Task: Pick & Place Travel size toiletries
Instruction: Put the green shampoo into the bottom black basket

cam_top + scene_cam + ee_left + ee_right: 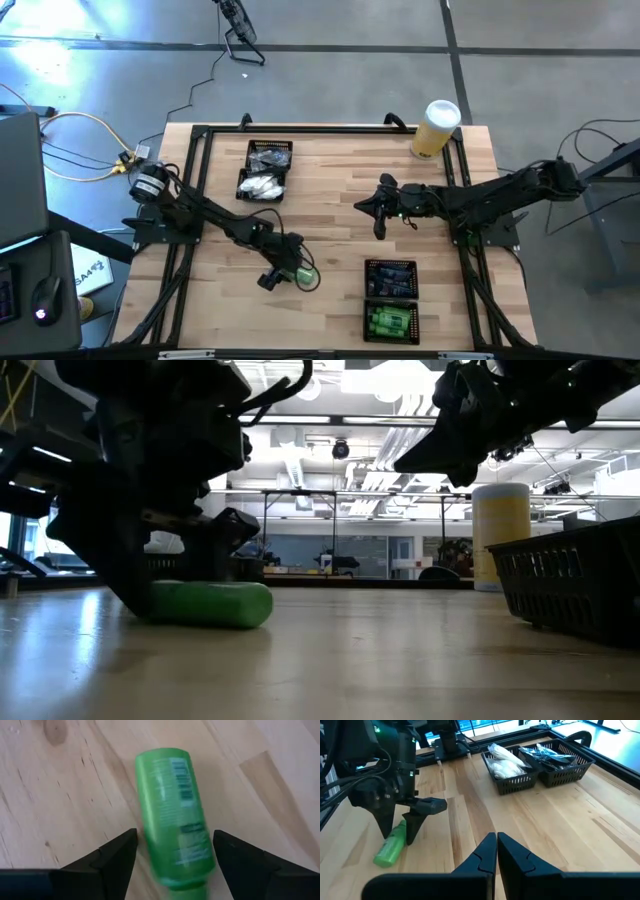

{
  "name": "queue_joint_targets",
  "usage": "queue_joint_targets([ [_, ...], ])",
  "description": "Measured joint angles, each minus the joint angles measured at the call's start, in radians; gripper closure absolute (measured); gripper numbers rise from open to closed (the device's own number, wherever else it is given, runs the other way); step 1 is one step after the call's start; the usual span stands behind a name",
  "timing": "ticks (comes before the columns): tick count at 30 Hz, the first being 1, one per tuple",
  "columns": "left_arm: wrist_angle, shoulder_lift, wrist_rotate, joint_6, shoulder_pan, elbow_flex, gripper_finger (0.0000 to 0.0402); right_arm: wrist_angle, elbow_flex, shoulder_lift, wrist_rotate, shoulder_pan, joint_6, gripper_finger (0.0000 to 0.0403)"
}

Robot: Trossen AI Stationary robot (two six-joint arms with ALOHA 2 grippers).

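Note:
A bright green little bottle [172, 805] lies on its side on the wooden table [330, 220], near the front edge and left of the middle. My left gripper [175, 840] slants down over it, open, with one finger on each side of the bottle's near end; I see no finger touching it. The right wrist view shows the same bottle [390, 849] between those fingers. My right gripper [496, 845] hangs shut and holds nothing above the table's middle [380, 220].
A black mesh tray [265, 170] at the far left holds dark and white packets. Another tray [392, 300] at the near right holds dark items and green bottles. A tall yellow cylinder with a white lid [436, 128] stands at the far right corner.

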Motion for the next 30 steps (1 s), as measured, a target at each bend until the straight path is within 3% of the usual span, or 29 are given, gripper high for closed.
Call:
queue_joint_targets([
  [20,-0.013,0.016,-0.015,0.064,0.001,0.001,0.0148,0.001,0.0,0.0,0.004,0.0,-0.002,0.0396],
  [30,-0.018,0.017,-0.032,0.1,0.002,0.001,0.0226,0.001,0.0,0.0,0.004,0.0,-0.002,0.0396],
])
